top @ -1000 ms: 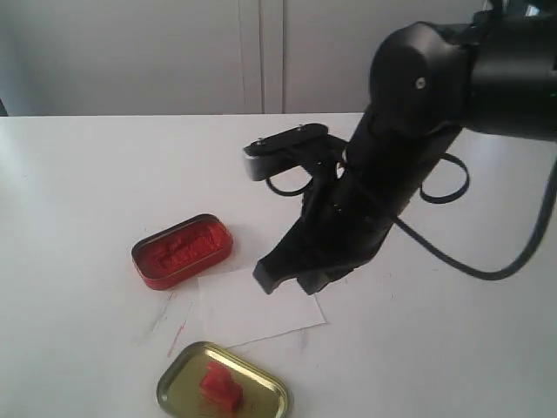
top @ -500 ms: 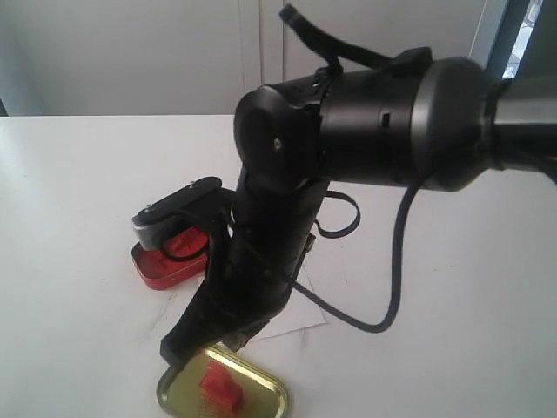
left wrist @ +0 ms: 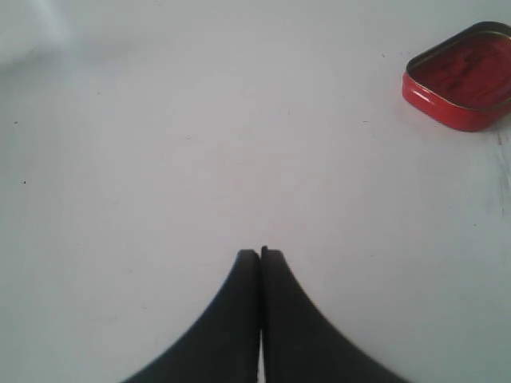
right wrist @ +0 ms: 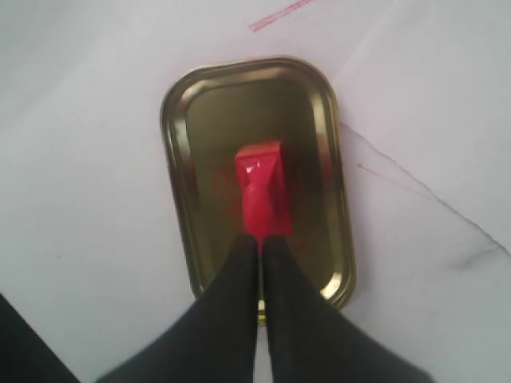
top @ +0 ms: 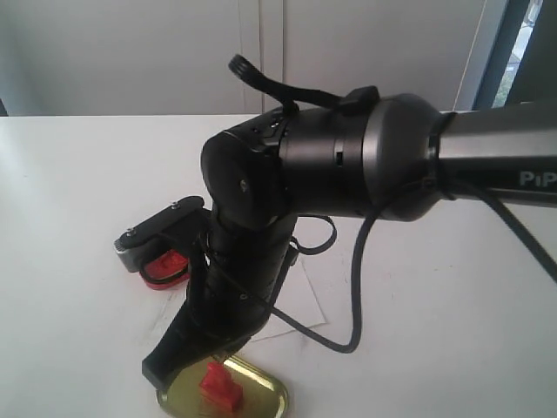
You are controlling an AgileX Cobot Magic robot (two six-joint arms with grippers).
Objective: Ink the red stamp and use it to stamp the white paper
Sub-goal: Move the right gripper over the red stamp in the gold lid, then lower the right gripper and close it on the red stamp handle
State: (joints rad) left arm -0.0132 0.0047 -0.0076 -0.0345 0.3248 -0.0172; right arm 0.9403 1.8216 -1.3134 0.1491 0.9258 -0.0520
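Right wrist view — R pincer (right wrist: 259,243) closed, empty, by red stamp (right wrist: 262,187); L pincer (left wrist: 260,254) closed.

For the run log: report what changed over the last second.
The right gripper swung left in the exterior view, from above the small white paper sheet to shut over the small red stamp in the gold oval lid. Nothing grasped or released. Stamp, lid, paper and red ink-filled tin stayed put.

White "PiP" on the right arm (top: 492,165) (cut off at edge).
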